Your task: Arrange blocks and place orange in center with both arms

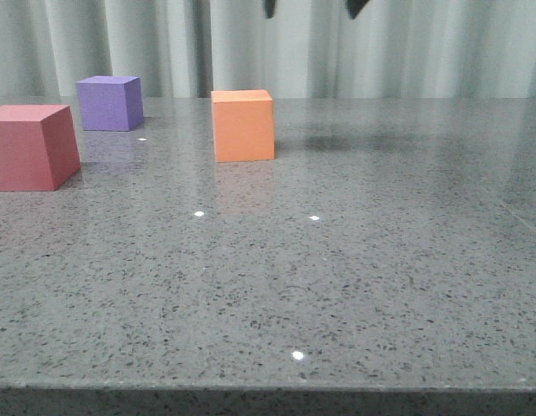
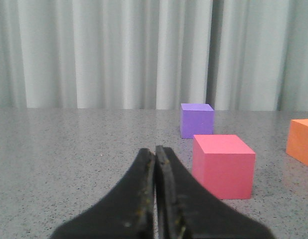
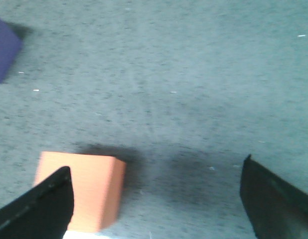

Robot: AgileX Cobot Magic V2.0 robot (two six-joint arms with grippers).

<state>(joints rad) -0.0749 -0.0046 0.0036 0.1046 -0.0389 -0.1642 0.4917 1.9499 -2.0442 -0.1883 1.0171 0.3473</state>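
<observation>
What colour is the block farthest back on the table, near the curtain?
The farthest block is purple, a plain matte shade. The front view shows it best.

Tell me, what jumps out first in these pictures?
Three bright cubes on the speckled grey table: the orange block near the middle, the pinkish-red block at the front view's left edge, and the purple block behind it, by the curtain. The right pincer hangs wide open above the table with the orange block at one finger, while the left pincer is shut, low over the table beside the pinkish-red block.
</observation>
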